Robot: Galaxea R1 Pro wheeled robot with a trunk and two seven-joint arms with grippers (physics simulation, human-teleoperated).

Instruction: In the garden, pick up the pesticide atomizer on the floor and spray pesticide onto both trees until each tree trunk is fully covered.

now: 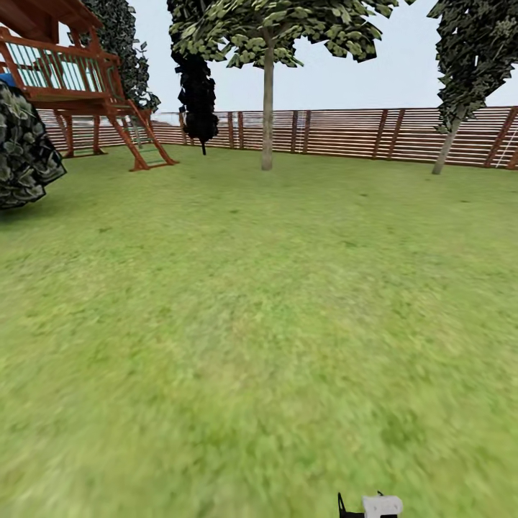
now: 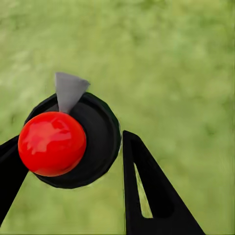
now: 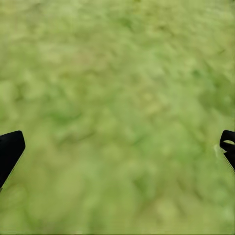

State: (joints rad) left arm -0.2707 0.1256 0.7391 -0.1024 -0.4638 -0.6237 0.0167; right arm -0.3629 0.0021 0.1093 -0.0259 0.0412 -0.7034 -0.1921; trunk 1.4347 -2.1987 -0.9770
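Two trees (image 1: 267,108) stand far off by the fence (image 1: 345,133), while the left gripper (image 2: 73,161) seemingly clamps the atomizer (image 2: 63,139), and the right gripper (image 3: 117,152) is spread.

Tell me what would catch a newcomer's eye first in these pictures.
In the left wrist view, a glossy red ball-shaped knob on a round black body sits between the left end effector's black fingers, over blurred grass. In the head view, a tall tree with a straight pale trunk rises mid-lawn before the brown slatted wooden fence, with a red-brown wooden play tower at the far left.
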